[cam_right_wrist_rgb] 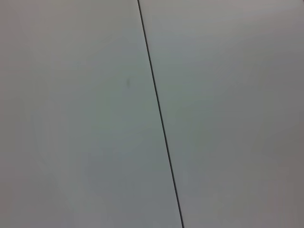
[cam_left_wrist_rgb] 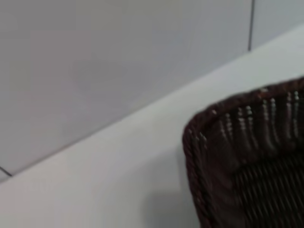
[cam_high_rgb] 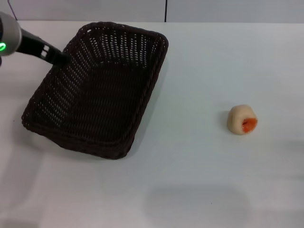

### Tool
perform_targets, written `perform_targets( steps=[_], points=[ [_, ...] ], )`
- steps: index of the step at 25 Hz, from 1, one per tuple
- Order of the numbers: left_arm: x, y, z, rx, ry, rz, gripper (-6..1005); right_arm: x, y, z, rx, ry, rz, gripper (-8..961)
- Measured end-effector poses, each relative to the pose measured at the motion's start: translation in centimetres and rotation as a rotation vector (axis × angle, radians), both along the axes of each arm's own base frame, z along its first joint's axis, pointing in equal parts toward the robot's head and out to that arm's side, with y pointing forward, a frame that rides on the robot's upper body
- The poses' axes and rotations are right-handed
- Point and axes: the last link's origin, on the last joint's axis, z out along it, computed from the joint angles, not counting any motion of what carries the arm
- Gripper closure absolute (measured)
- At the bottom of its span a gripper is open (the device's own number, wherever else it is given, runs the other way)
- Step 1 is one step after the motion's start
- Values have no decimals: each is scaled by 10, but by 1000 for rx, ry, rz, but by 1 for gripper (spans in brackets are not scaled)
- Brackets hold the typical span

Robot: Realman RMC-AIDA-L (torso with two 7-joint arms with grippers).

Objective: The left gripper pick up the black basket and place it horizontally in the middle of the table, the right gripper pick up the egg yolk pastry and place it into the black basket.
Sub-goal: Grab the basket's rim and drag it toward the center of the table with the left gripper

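From the head view I've got the left gripper [cam_high_rgb: 61, 59] coming in from the upper left, its black tip right at the far-left rim of the black basket [cam_high_rgb: 97, 92]. The tip blends into the dark wicker, so I cannot tell if the fingers are apart, together or clamped on the rim. Its grey-white housing with the green ring light is cut off by the frame edge.

The basket sits on the left half of the table [cam_high_rgb: 190, 180], angled, long axis running from near-left to far-right, open side up. I see nothing inside it.

The egg yolk pastry [cam_high_rgb: 242, 119] is alone on the right side of the table, well apart from the basket, orange patch facing toward me.

My left wrist view only catches 1 corner of the basket [cam_left_wrist_rgb: 247, 156], rest cut off, with the table edge and wall behind.

The right gripper shows in no view; my right wrist view gives only a pale surface with 1 dark seam.
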Motion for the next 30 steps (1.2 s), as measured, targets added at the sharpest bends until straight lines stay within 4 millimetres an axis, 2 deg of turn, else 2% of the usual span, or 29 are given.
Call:
perform_targets(
  steps=[11, 30],
  points=[
    [-12, 8, -23, -81, 8, 72, 211, 1, -1, 0, -3, -5, -4, 108],
    [-32, 17, -34, -80, 28, 125, 215, 1, -2, 0, -10, -8, -2, 108]
  ],
)
